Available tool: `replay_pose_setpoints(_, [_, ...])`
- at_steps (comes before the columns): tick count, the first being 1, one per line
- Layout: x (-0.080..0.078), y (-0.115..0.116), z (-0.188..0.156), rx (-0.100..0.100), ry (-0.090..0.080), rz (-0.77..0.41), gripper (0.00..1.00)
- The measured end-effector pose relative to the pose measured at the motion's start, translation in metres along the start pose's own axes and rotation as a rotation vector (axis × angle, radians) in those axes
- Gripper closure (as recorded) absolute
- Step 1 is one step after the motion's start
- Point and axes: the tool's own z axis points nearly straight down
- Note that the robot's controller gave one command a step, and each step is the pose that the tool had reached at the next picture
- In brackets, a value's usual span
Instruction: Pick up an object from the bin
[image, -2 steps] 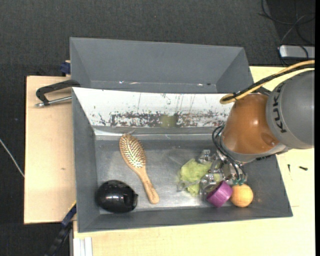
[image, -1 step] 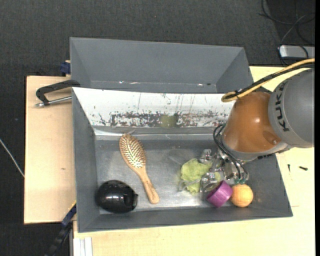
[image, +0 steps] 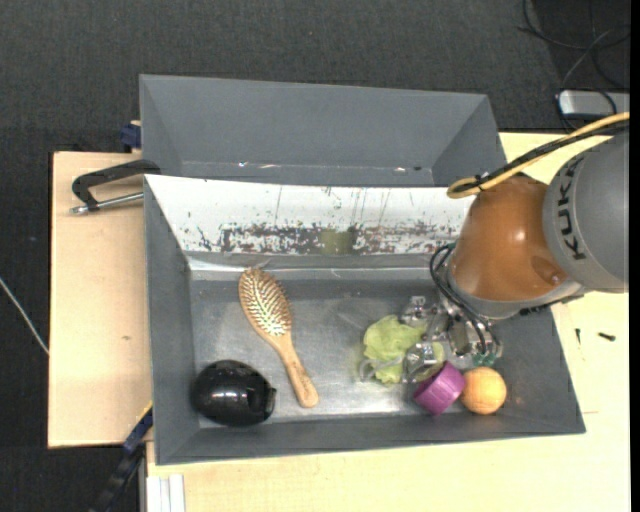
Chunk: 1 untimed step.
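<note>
My gripper (image: 432, 345) hangs low at the right side of the bin floor, under the orange cover. Its metal parts sit right at the edge of a crumpled yellow-green soft thing (image: 388, 347), which lies just to its left. A purple cylinder-shaped thing (image: 439, 388) lies directly in front of the gripper, touching or nearly touching it. An orange ball (image: 484, 390) rests beside the purple thing on its right.
A wooden hairbrush (image: 274, 331) lies slanted in the middle-left of the bin. A black rounded object (image: 232, 393) sits at the front left corner. The arm comes in from the right over the bin's rim.
</note>
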Motion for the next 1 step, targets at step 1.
replay_pose_setpoints(1, [-0.0011, 0.0, -0.0169, 0.0, -0.004, 0.001, 1.0])
